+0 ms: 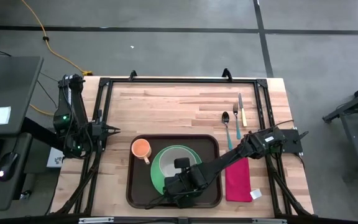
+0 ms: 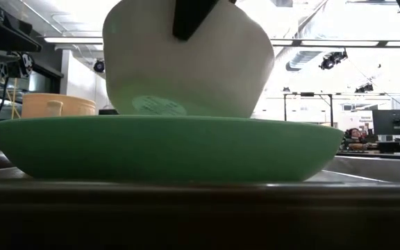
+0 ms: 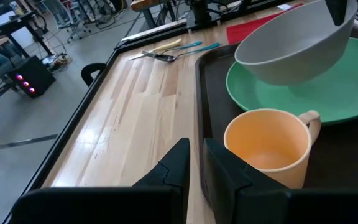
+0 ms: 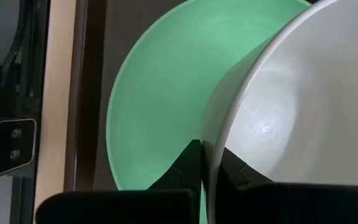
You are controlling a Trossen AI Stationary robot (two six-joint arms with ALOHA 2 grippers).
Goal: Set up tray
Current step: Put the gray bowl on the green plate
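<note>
Dark right pincer — clamping bowl rim

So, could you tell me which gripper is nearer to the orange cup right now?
Left. The left gripper waits just off the tray's left edge, beside the orange cup. The right gripper is farther, clamped on the white bowl's rim over the green plate.
</note>
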